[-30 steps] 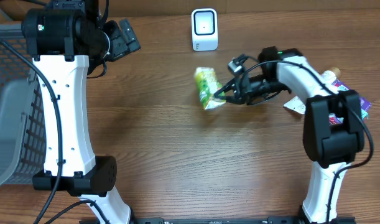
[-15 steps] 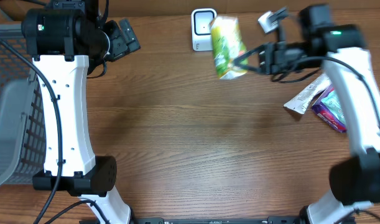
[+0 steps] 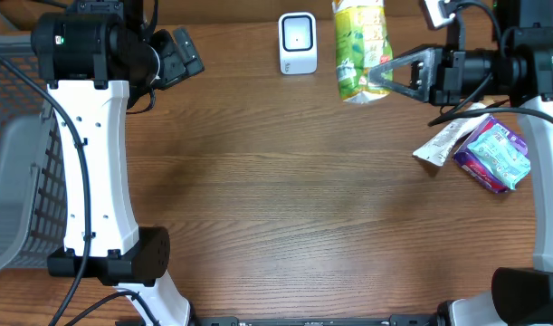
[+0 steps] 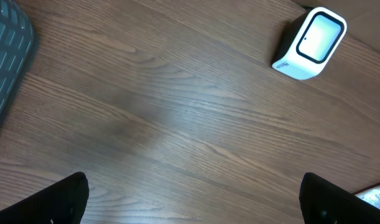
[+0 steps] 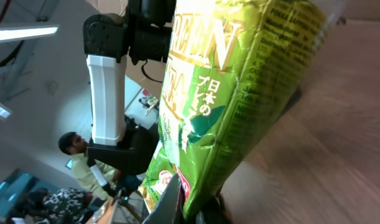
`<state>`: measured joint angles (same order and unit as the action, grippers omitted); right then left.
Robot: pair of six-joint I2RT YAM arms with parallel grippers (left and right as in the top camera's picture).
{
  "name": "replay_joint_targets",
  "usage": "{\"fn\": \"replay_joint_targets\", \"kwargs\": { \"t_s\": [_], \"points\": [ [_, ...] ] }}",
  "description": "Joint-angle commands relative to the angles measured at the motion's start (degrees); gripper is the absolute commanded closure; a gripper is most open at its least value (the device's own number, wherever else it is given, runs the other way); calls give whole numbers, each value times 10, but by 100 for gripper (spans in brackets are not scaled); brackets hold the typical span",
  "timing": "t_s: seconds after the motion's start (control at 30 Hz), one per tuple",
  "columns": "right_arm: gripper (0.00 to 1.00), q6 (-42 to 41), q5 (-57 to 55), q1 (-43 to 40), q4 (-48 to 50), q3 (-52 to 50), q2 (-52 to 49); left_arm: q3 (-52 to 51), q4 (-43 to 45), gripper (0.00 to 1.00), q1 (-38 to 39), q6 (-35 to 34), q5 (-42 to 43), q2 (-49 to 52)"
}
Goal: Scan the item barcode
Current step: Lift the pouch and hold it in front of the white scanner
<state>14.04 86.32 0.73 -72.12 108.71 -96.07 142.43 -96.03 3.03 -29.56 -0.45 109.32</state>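
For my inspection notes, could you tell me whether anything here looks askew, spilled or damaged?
Nothing is spilled or damaged. The right pincer holds the pouch by one edge, tilted in the air beside the scanner. The sachet and purple packet lie askew, touching.

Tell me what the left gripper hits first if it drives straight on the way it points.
Probably bare table, left of the white scanner; the open left gripper has nothing between its fingers. Depth is unclear.

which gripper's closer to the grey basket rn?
Left. The left gripper, open, hangs near the basket, off its far right corner. The right gripper, shut on the green pouch, is across the table.
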Motion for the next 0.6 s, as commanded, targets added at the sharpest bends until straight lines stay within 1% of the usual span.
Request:
{"fn": "replay_joint_targets", "kwargs": {
  "t_s": [0.0, 0.07, 0.17, 0.2, 0.27, 0.33, 0.37, 0.4, 0.57],
  "points": [
    [96, -40, 32, 0, 50, 13, 9, -3, 1, 0, 0, 7, 2, 1],
    [96, -75, -2, 6, 90, 13, 9, -2, 1, 0, 0, 7, 2, 1],
    [96, -133, -106, 23, 142, 13, 9, -3, 1, 0, 0, 7, 2, 1],
    [96, -153, -176, 36, 160, 13, 9, -3, 1, 0, 0, 7, 2, 1],
    [97, -162, -308, 59, 179, 13, 9, -2, 1, 1, 0, 7, 2, 1],
    [97, -167, -476, 93, 194, 13, 8, -3, 1, 0, 0, 7, 2, 1],
    [97, -167, -546, 109, 201, 13, 7, -3, 1, 0, 0, 7, 2, 1],
    [97, -167, -652, 136, 214, 13, 4, -2, 1, 0, 0, 7, 2, 1],
    [97, -130, -968, 242, 281, 13, -33, -2, 1, 0, 0, 7, 2, 1]
  ]
}}
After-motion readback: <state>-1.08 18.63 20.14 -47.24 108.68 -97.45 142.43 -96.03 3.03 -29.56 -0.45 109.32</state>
